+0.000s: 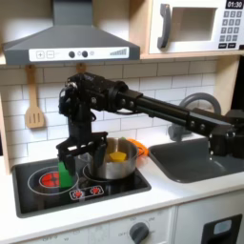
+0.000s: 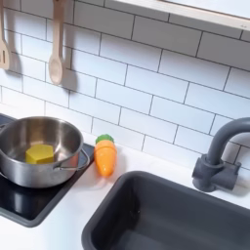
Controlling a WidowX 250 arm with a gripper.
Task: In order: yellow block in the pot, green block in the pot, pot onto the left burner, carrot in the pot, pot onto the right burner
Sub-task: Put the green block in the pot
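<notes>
Shiny round metal pot [image 2: 37, 148] cradles yellow block [image 2: 40, 153]

end effector [image 1: 80, 155] above green block [image 1: 65, 172]

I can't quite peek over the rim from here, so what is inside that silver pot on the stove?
In the second exterior view the pot holds the yellow block, lying on its floor. The near wall hides part of the floor, so anything tucked there cannot be seen.
</notes>
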